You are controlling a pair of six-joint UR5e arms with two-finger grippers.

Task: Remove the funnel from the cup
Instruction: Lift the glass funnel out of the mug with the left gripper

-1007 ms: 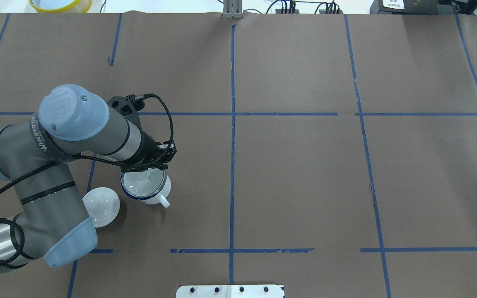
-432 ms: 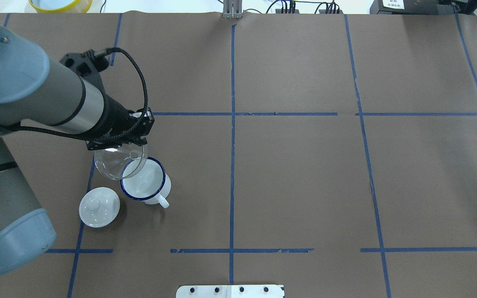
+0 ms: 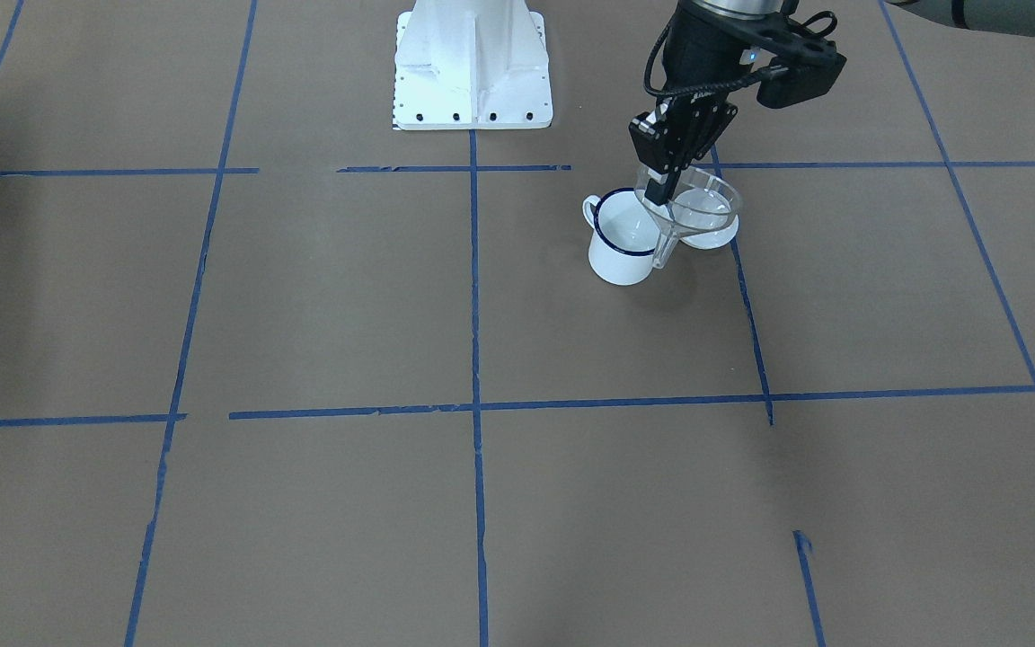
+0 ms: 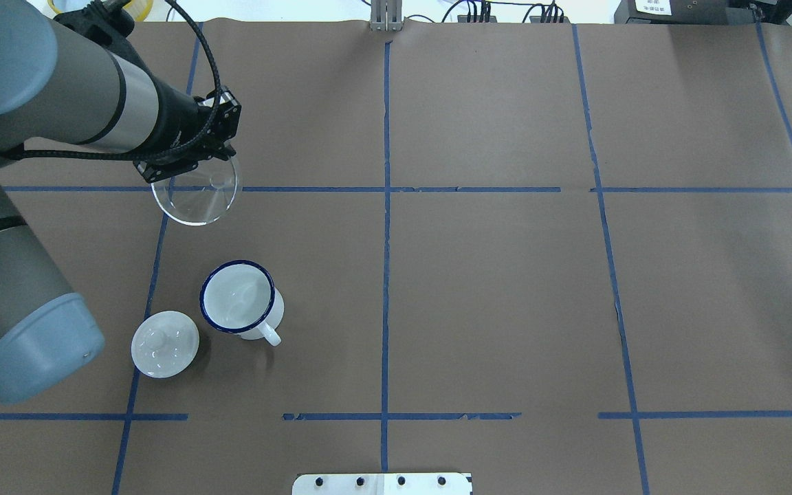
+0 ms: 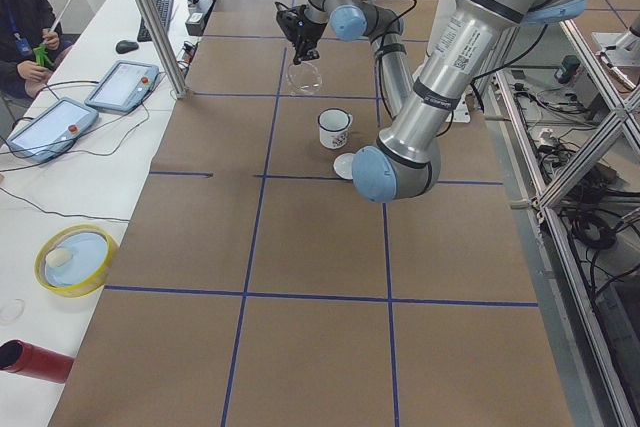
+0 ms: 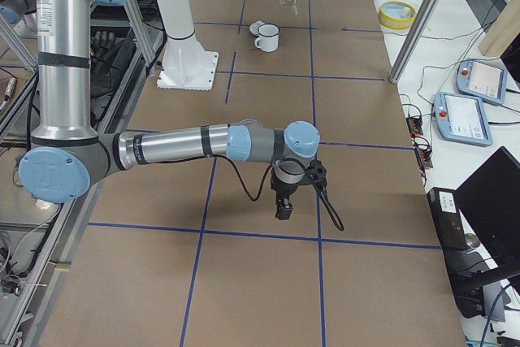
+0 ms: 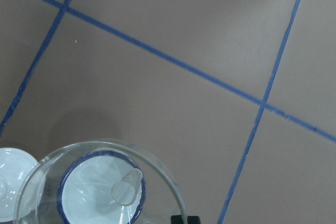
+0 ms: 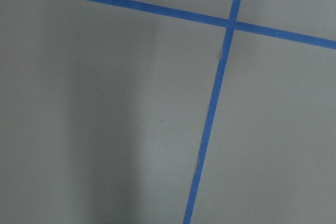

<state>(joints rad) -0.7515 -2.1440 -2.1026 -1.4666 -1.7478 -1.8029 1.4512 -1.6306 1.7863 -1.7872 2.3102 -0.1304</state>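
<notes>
Overhead layout, read from the left edge: the left arm enters from that side, and the left gripper (image 4: pixel 192 152) has its jaws closed on the near rim of the funnel (image 4: pixel 195 191). It holds the clear cone in the air with its mouth upward. The exterior left view shows the funnel (image 5: pixel 305 75) hanging well above the cup (image 5: pixel 335 128), its spout out of the cup. In the front-facing view the black fingers (image 3: pixel 659 189) pinch the funnel wall (image 3: pixel 702 208), and the spout points down in front of the cup's side. Below and slightly left of the gripper in the overhead view, a white knobbed lid (image 4: pixel 164 344) lies on the brown table (image 4: pixel 506 289). The cup (image 4: pixel 238 302) stands upright just beside the lid on its right, blue-rimmed, with its handle toward the lower right. The left wrist view looks down through the funnel mouth (image 7: pixel 168 182); the cup (image 7: pixel 84 192) shows through the plastic, and the lid (image 7: pixel 10 182) lies at the lower left. Blue tape lines (image 4: pixel 386 240) divide the table into a grid. The right gripper (image 6: pixel 283 210) shows only in the exterior right view, well above the table near a tape line and well apart from the cup. Whether its jaws are open or closed cannot be told.
</notes>
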